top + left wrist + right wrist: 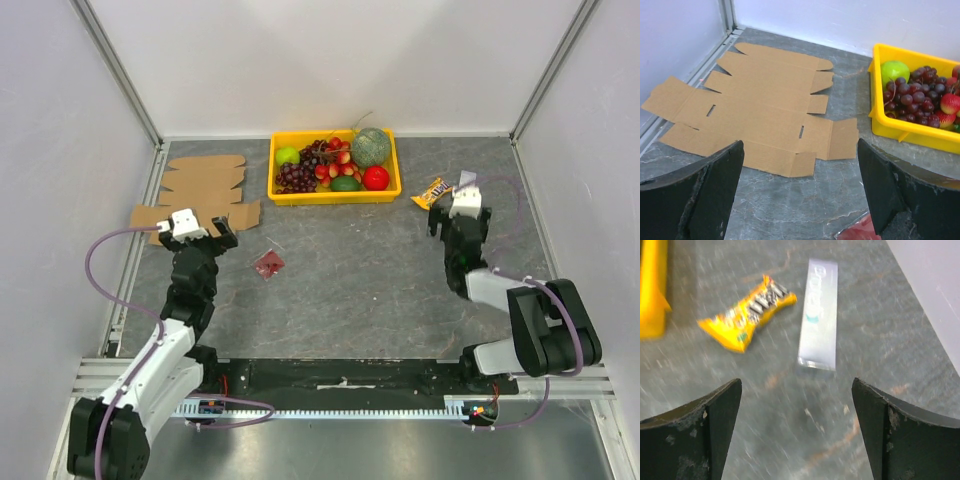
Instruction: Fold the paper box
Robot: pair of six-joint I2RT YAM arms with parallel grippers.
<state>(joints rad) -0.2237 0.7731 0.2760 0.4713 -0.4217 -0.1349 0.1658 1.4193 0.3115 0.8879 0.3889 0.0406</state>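
Table (350, 290): left pincer (800, 147), right pincer (796, 385) agape.

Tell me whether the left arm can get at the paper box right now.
Probably yes: the paper box lies flat and uncovered just ahead of the open left gripper, with nothing between them.

Both arms were reaching forward, claws wide and empty.
The left arm (160, 350) angled up from its base and bent at the elbow. The left claw (196, 230) pointed ahead and slightly down, its dark fingers (700, 195) far apart with nothing gripped between them. The right arm (530, 320) was folded at the elbow, forearm stretched forward, and the right claw (460, 213) gaped just as wide, holding nothing.
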